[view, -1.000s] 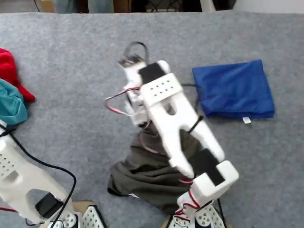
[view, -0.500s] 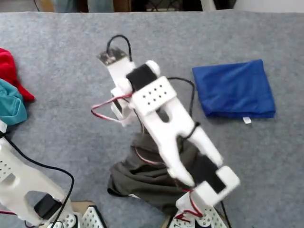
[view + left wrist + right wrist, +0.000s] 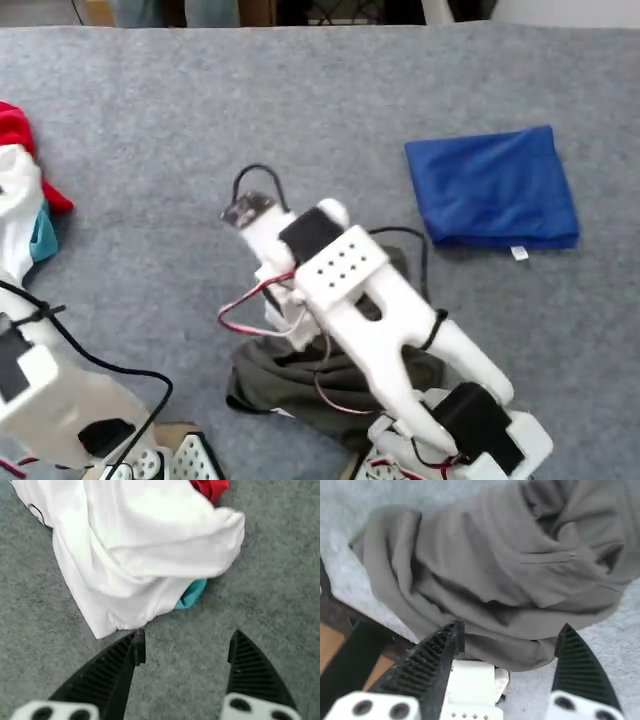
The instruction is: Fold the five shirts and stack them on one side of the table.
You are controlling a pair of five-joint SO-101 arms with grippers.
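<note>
Since the grey shirt [image 3: 510, 570] lies crumpled in a heap on the table [image 3: 150, 120], close to the robot's side, the step in hand looks like spreading it flat before any fold. The right hand [image 3: 511, 627] hangs just above it, jaws wide apart and holding nothing. It would do best to close on a single layer at an outer edge or corner rather than the bunched middle, then draw the cloth out over bare table, well clear of the folded blue shirt [image 3: 492, 186]. The left hand [image 3: 188, 632] is also wide open and empty, over the table just beside the white shirt [image 3: 135, 545], which lies over the red shirt [image 3: 210, 487] and the teal shirt [image 3: 192, 592]. It is well apart from the grey one; bringing it across to take a second corner would likely give a cleaner spread.
</note>
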